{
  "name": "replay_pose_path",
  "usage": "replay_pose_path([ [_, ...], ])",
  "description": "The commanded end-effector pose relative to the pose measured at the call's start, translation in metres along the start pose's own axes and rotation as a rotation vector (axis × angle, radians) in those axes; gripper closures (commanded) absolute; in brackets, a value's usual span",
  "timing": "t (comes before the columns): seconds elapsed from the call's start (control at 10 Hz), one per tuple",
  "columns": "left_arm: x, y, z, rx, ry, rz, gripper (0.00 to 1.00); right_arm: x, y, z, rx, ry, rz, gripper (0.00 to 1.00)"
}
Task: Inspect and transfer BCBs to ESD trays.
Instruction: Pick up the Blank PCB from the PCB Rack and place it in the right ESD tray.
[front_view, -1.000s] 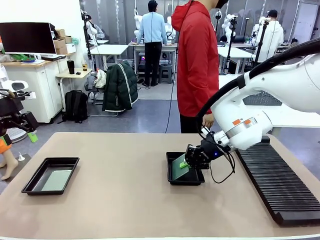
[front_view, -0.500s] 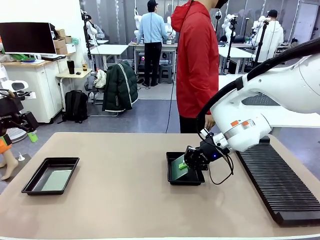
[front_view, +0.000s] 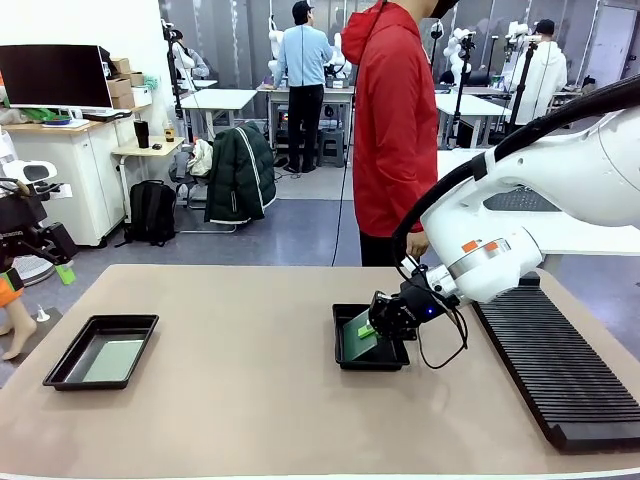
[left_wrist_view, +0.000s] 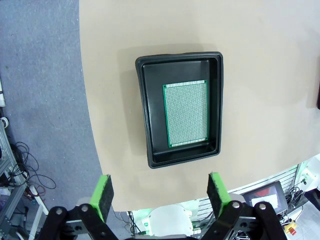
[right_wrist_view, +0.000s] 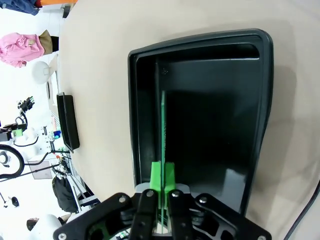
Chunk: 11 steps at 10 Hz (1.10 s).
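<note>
While the scene is looking almost the same as a second ago, the right gripper (front_view: 368, 328) is sitting a touch farther from the near edge than it was, and the board (front_view: 358, 333) it is carrying is staying tilted over the right-hand tray (front_view: 345, 357). Nothing else on the surface (front_view: 250, 400) is shifting: the left-hand tray (front_view: 60, 370) and the board lying flat in it (front_view: 112, 360) are remaining where they were.

Reaching in from the right, the right arm is bending down and leftward so that its gripper is hanging low over the right-hand tray's far right corner. In the right wrist view the green pads (right_wrist_view: 156, 176) are pressing close together on either side of the thin board (right_wrist_view: 163, 125), which is showing edge-on and running down into the tray (right_wrist_view: 140, 60); the gripper (right_wrist_view: 162, 181) is clamping the board, whose lower edge is lying near the tray floor, though contact cannot be told.

At the far left, the left arm is staying raised off the surface edge. Its gripper (left_wrist_view: 159, 192) is hovering high above the left-hand tray (left_wrist_view: 145, 115) with its fingers spread wide apart and holding nothing, looking down on the board (left_wrist_view: 186, 114) resting flat on that tray's floor.

Beyond the surface, a person in a red hooded top (front_view: 395, 120) is standing at the far side, just behind the right arm. Along the right side, a long black slotted rack (front_view: 560, 370) is lying.
</note>
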<state>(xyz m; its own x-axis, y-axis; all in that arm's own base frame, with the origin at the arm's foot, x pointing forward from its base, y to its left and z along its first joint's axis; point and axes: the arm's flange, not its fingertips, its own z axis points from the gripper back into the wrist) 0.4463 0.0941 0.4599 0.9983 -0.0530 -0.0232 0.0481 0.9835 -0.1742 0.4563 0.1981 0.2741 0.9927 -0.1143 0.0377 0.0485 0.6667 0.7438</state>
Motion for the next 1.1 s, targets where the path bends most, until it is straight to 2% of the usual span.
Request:
replay_pose_path([
  [0.0, -0.001, 0.001, -0.001, -0.006, -0.01, -0.008, 0.0, 0.0, 0.008, 0.0, -0.025, 0.017, 0.008, 0.78],
  [0.1, -0.001, 0.001, -0.001, -0.006, -0.01, -0.008, 0.0, 0.0, 0.015, 0.001, -0.052, 0.019, 0.012, 0.64],
  [0.2, -0.001, 0.001, -0.001, -0.006, -0.01, -0.008, 0.0, 0.001, 0.021, 0.004, -0.072, 0.02, 0.022, 0.59],
  [0.3, -0.001, 0.001, -0.001, -0.006, -0.01, -0.008, 0.0, 0.001, 0.029, 0.007, -0.093, 0.021, 0.032, 0.45],
  [0.4, -0.001, 0.001, -0.001, -0.006, -0.01, -0.008, 0.0, 0.002, 0.037, 0.012, -0.126, 0.019, 0.044, 0.4],
  [0.5, -0.001, 0.001, -0.001, -0.006, -0.01, -0.008, 0.0, 0.004, 0.049, 0.019, -0.18, 0.017, 0.065, 0.26],
  [0.6, -0.001, 0.001, -0.001, -0.006, -0.01, -0.008, 0.0, 0.008, 0.061, 0.023, -0.243, 0.026, 0.091, 0.21],
  [0.7, -0.001, 0.001, -0.001, -0.006, -0.01, -0.008, 0.0, 0.011, 0.074, 0.03, -0.305, 0.025, 0.112, 0.07],
  [0.8, -0.001, 0.001, -0.001, -0.006, -0.01, -0.008, 0.0, 0.014, 0.086, 0.039, -0.362, 0.02, 0.13, 0.01],
  [1.0, -0.001, 0.001, -0.001, -0.006, -0.01, -0.008, 0.0, 0.02, 0.103, 0.061, -0.479, 0.036, 0.17, 0.0],
])
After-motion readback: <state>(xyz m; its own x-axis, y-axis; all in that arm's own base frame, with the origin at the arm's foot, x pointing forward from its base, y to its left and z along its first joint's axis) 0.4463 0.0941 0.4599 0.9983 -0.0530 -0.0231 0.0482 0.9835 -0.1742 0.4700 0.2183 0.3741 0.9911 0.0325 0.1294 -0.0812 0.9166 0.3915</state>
